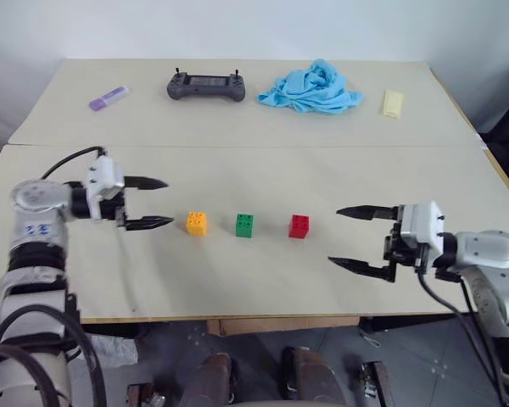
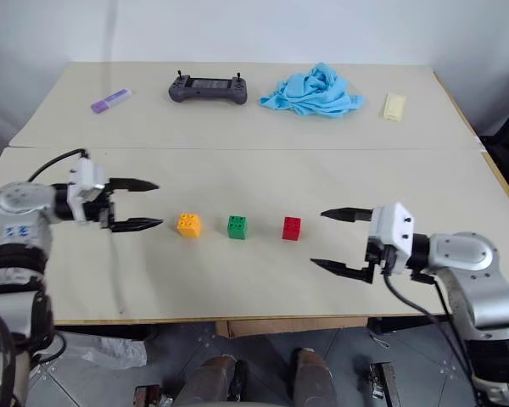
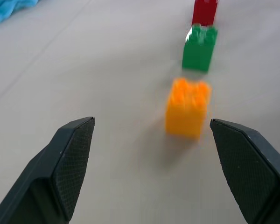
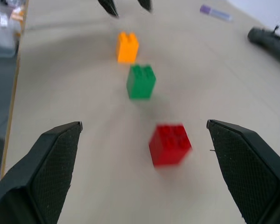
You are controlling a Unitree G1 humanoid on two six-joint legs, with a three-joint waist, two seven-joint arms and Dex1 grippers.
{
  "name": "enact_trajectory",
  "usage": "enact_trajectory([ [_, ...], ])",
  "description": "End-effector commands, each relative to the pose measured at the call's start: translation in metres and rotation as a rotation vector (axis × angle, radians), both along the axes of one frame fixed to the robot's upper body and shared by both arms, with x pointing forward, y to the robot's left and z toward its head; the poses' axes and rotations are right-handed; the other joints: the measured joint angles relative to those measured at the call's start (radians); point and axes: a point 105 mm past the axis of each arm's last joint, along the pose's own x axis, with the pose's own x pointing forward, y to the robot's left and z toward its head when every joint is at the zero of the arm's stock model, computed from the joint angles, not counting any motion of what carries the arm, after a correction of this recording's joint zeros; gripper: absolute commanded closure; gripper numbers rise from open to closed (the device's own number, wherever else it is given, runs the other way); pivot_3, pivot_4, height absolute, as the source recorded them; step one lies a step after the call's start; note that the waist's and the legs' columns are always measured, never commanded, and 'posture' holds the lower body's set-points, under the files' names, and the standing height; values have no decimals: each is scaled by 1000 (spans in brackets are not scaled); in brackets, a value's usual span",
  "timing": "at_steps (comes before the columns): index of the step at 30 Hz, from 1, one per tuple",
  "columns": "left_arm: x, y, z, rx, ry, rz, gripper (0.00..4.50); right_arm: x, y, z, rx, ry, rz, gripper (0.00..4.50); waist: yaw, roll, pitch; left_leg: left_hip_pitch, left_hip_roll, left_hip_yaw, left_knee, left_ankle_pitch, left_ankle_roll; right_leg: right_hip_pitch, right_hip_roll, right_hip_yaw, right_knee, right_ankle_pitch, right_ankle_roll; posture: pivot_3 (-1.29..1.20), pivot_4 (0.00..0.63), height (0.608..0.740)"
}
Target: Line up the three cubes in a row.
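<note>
cubes: orange-yellow cube [image 1: 197, 223] and red cube [image 1: 299, 226] flank the green cube [image 1: 244, 225]; row looks done
hands: left hand [image 1: 149, 203] and right hand [image 1: 355, 238] released, flanking the row; probably just clearing off

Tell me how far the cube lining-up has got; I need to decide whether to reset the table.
It looks done: the orange cube, green cube and red cube stand in one evenly spaced row on the table. Nothing is in hand: the left gripper and right gripper are both open, apart from the cubes at either end. Nothing visible is left to do.
</note>
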Motion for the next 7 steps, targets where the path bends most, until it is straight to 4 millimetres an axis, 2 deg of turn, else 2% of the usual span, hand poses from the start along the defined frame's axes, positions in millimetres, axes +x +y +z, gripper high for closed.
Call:
enact_trajectory([
  [1,-10,5,22,30,-99,-10,295,6,-11,20,0,-49,6,0,3,0,0,0,0,-1,0,0,0,0,-1,1,0,0,0,0,150,740],
  [5,-18,8,17,179,-143,27,295,15,-16,27,-10,-59,4,0,2,0,0,0,0,-3,1,0,0,2,-6,3,-1,0,0,0,150,740],
  [7,-18,7,24,162,-181,57,295,18,-15,28,-9,-63,7,0,2,0,0,0,0,-3,0,0,0,2,-6,3,-2,0,0,0,150,740],
])
